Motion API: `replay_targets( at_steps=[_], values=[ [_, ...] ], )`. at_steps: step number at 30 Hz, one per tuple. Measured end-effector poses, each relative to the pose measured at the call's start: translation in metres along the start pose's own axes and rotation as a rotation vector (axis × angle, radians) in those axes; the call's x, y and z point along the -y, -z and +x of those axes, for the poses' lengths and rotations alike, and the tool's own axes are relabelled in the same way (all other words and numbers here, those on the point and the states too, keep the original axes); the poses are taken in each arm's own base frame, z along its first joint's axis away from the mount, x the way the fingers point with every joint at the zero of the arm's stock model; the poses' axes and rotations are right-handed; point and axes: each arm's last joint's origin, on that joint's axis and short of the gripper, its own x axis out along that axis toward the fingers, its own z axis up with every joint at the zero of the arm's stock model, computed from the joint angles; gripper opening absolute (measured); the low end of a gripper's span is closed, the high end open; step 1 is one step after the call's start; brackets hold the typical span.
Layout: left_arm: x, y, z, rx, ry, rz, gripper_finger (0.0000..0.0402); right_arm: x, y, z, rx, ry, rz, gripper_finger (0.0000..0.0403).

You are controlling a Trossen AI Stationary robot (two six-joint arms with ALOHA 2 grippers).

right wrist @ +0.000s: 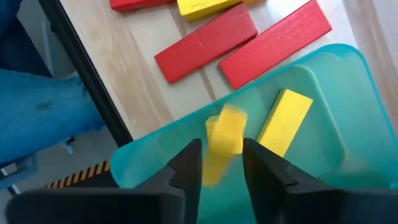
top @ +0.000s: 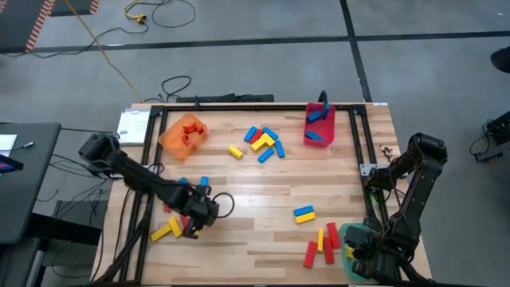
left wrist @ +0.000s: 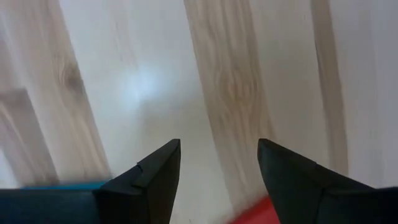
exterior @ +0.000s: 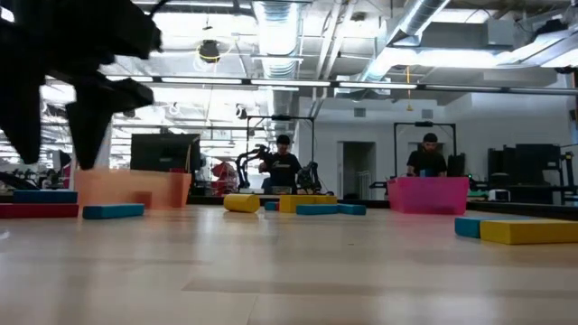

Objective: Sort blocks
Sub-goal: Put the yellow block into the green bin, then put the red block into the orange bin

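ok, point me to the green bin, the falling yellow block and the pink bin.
green bin [right wrist: 348, 93]: right wrist view, bare floor near its rim.
falling yellow block [right wrist: 225, 134]: right wrist view, middle of its blurred face.
pink bin [top: 318, 140]: high view, near wall.

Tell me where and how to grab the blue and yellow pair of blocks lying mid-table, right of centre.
Take the yellow block from above, fingers across its short width at mid-length. It lies flat, but the blue block touches one long side, so it probably needs nudging apart first.
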Motion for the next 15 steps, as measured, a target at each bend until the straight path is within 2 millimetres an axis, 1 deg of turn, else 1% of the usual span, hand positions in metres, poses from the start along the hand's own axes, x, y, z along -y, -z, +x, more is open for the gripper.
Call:
replay_targets(
  at_steps=[8,11,15],
  values=[
    [0.018,0.010,-0.010,0.006,-0.031,-0.028,0.0208,0.003,0.000,0.000,0.001,0.028,-0.003,0.0197],
    [0.022,0.012,-0.012,0.018,-0.042,-0.028,0.0208,0.004,0.000,0.000,0.001,0.041,-0.005,0.0209],
    [0.024,0.017,-0.013,0.012,-0.112,-0.023,0.0208,0.007,-0.003,-0.001,0.003,0.072,-0.004,0.0212]
  ],
)
